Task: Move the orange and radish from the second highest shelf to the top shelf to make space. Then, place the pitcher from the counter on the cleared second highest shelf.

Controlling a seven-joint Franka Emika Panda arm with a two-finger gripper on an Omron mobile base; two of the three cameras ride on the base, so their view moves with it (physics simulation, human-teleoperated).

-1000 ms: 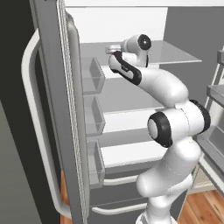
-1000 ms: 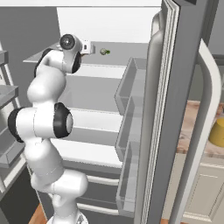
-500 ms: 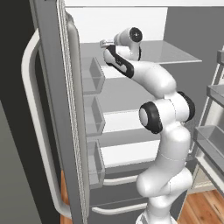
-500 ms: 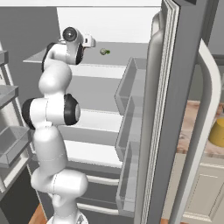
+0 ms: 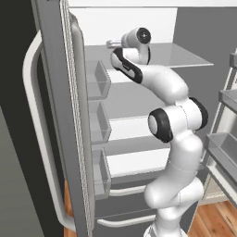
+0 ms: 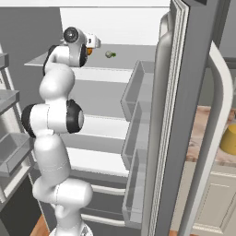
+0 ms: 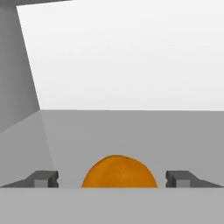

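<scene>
Now, at the left of the top shelf point(image 6: 133, 50), the fingers point(image 7: 112, 178) stand spread wide beside the orange point(image 7: 119, 172), apparently about to grasp it. Rightward lies the radish point(image 6: 109, 54). A clumsy grasp could nudge the orange, rolling it off the glass.

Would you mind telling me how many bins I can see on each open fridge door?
3 on each. Left base view: upper bin, middle bin, lower bin. Right base view: upper bin, middle bin, lower bin. Others may be hidden.
</scene>
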